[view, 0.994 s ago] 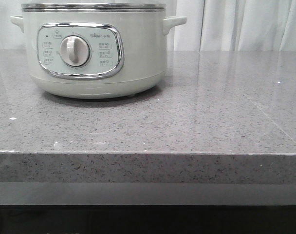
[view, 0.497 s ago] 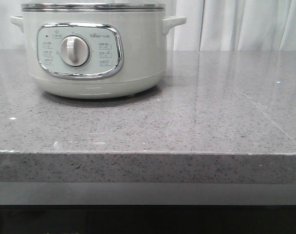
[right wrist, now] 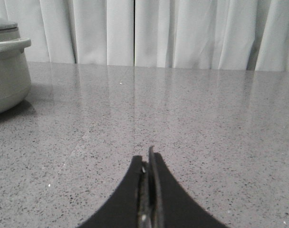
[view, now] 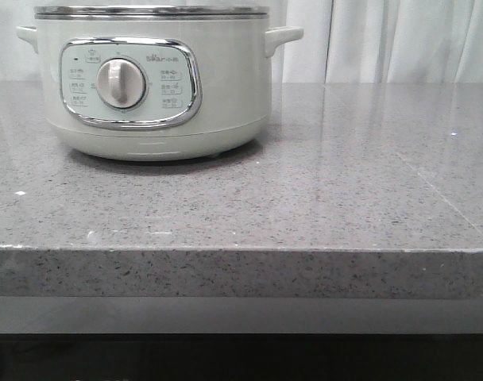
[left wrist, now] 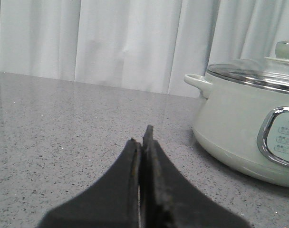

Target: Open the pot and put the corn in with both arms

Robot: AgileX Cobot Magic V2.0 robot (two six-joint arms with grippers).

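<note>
Seen on the far left of the grey speckled stone surface (view: 305, 190): one pale cream round electric pot (view: 226, 87), standing upright with its chrome-framed control panel and white round dial (view: 121, 82) turned toward the near edge, probably so that the settings can be read and the body stays reachable from both sides. Closed at this moment by one glass lid with a steel rim (left wrist: 251, 75), sitting flat on the pot, with a pale round knob (left wrist: 286, 49) on top, most likely meant as the place to grip for lifting. Two side handles on the pot, one at each side. No corn to be found anywhere on the surface in these pictures; impossible to tell whether it waits somewhere out of sight or lies already under the lid, since the glass shows nothing clear inside. So, fitting both a pot waiting to be opened and a pot closed again with the corn inside. Two claws counted, one per arm: left claw (left wrist: 143, 137) with its dark fingers pressed together and holding nothing, low over the surface to the left of the pot and well apart from it; right claw (right wrist: 148, 159) likewise pressed together and holding nothing, low over the bare right part of the surface, far from the pot. Behind everything, a white pleated curtain (right wrist: 182, 28) along the far side.
</note>
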